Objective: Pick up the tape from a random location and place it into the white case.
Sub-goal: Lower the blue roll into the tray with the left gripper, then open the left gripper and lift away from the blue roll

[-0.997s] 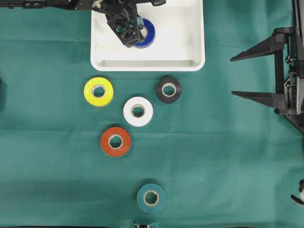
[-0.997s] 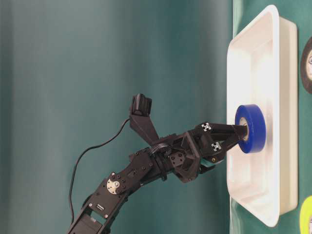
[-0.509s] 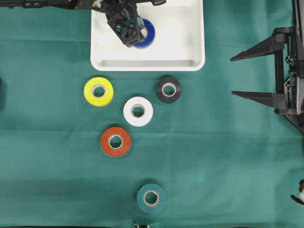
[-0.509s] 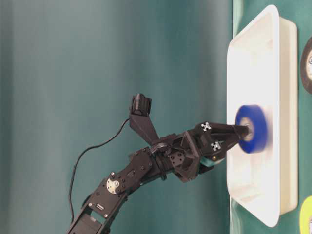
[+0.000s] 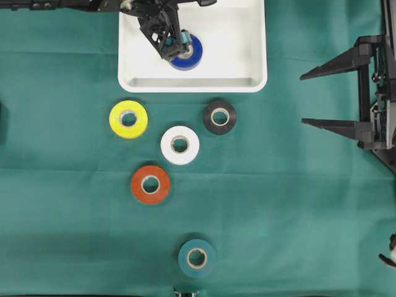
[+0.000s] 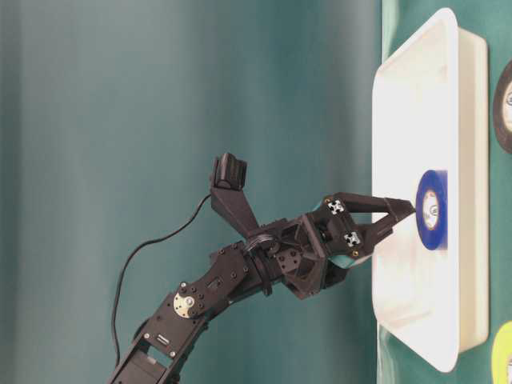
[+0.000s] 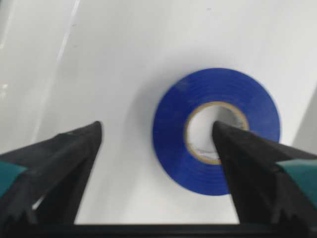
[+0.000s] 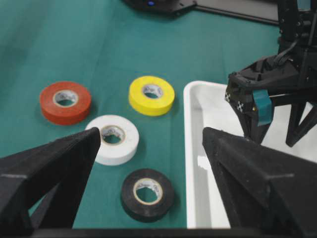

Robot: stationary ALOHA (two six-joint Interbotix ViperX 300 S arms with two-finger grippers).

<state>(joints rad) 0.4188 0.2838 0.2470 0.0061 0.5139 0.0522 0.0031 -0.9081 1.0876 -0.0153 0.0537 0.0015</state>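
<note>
Overhead exterior view: blue tape (image 5: 187,52) lying flat inside the white case (image 5: 247,80) at the table's (image 5: 297,204) upper edge. Left claw (image 5: 177,48) poised over it, jaws spread wide, gripping nothing. Right claw (image 5: 328,96) parked at the right, fully open, empty. Yellow tape (image 5: 128,119), white tape (image 5: 179,145), black tape (image 5: 219,117), orange tape (image 5: 150,184) and teal tape (image 5: 197,257) lie outside.

Glossy white plastic case (image 5: 253,81), smooth shiny blue tape (image 7: 216,131), matt green cloth (image 5: 297,204)

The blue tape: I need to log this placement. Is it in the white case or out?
In. The blue tape lies flat on the white case floor; the left gripper stands open above it.
</note>
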